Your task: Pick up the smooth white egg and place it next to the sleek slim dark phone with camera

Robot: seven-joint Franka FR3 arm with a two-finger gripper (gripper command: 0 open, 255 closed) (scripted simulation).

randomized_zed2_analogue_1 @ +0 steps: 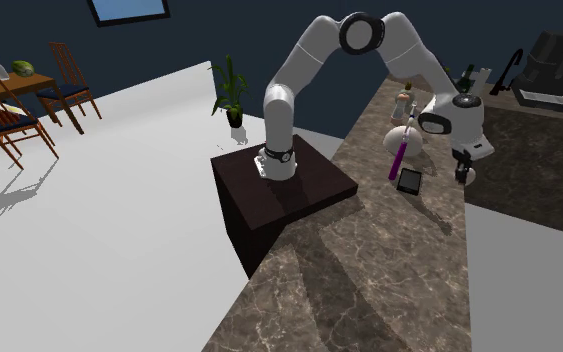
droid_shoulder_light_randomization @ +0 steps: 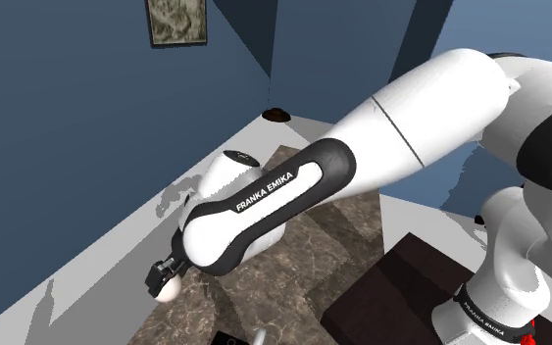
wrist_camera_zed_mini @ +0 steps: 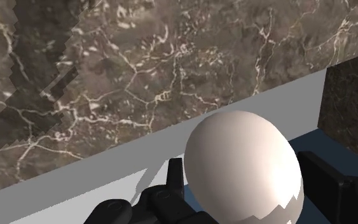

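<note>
**Egg pinched in the gripper at the counter's edge**

You are working over a long counter (randomized_zed2_analogue_1: 369, 270) of brown stone veined in white. The dark box of the stand (randomized_zed2_analogue_1: 319, 182) is set against its side. The floor around it is pale grey and the walls are deep blue. A framed picture (droid_shoulder_light_randomization: 176, 20) hangs high on the wall in the shoulder view. In the second exterior view, wooden chairs (randomized_zed2_analogue_1: 67, 90) stand at the upper left and a potted plant (randomized_zed2_analogue_1: 229, 90) grows behind the stand. A dark appliance (randomized_zed2_analogue_1: 559, 48) sits on a second run of counter at the upper right.

The egg (wrist_camera_zed_mini: 241, 159) is smooth, matt and off-white, with no marking on it. A jagged shadow cuts across its lower side. The gripper (wrist_camera_zed_mini: 244, 173) has it: the black fingers (wrist_camera_zed_mini: 174, 181) press on the shell from either side. You cannot tell whether the egg rests on the stone or hangs just above it.

The egg is at the counter's edge, where the stone gives way to a strip of grey floor. In the second exterior view it is to the right of the slim dark phone (randomized_zed2_analogue_1: 409, 181), near it but apart. The phone lies flat on the counter, with a purple object (randomized_zed2_analogue_1: 399, 155) just beside it.
</note>
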